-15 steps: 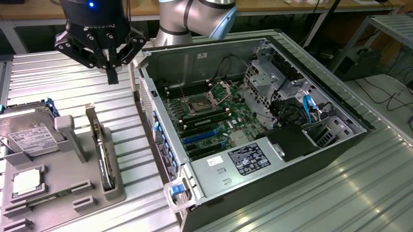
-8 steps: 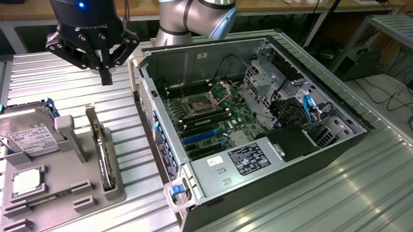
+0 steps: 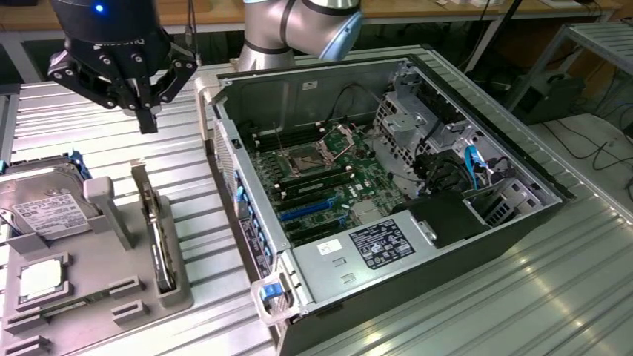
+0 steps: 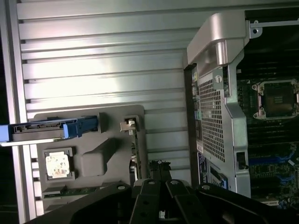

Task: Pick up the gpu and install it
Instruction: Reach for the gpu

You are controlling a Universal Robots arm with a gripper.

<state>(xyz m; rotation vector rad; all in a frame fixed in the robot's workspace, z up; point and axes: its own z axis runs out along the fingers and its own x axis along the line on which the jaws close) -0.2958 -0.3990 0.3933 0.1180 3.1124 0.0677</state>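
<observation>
Now | gpu on edge in holder, long axis near-to-far | hand clenched, empty, above it

A ribbed metal table stands before a wooden workbench.

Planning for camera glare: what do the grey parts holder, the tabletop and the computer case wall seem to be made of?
The parts holder looks like matte grey plastic: dull, uniform, no glints. The tabletop looks like bare metal, likely aluminium: ribbed slats with bright reflections. The computer case wall looks like satin grey sheet metal, thin with folded edges.
</observation>
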